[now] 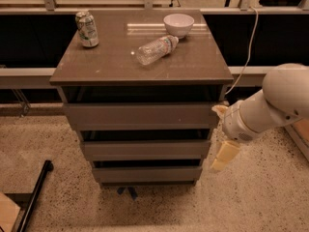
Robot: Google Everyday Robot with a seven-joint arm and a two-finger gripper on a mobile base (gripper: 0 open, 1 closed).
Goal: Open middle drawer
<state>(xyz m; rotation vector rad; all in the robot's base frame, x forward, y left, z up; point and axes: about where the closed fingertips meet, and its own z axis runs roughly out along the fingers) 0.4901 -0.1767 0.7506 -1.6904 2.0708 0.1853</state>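
The cabinet has three grey-brown handleless drawer fronts. The middle drawer (147, 149) is the second one and sits closed, flush with the others. The taller top drawer front (140, 114) is above it and the narrow bottom one (147, 174) below. My gripper (221, 133) is at the cabinet's right front corner, level with the middle drawer. Its cream fingers stand apart, one fingertip (218, 110) by the top drawer's right edge and the other finger (225, 155) hanging beside the middle drawer's right end. It holds nothing.
On the cabinet top (111, 62) stand a can (87, 29) at back left, a white bowl (178, 24) at the back and a clear bottle (156, 49) lying on its side. A black pole (34, 193) lies on the speckled floor at left. A cable (247, 42) hangs at right.
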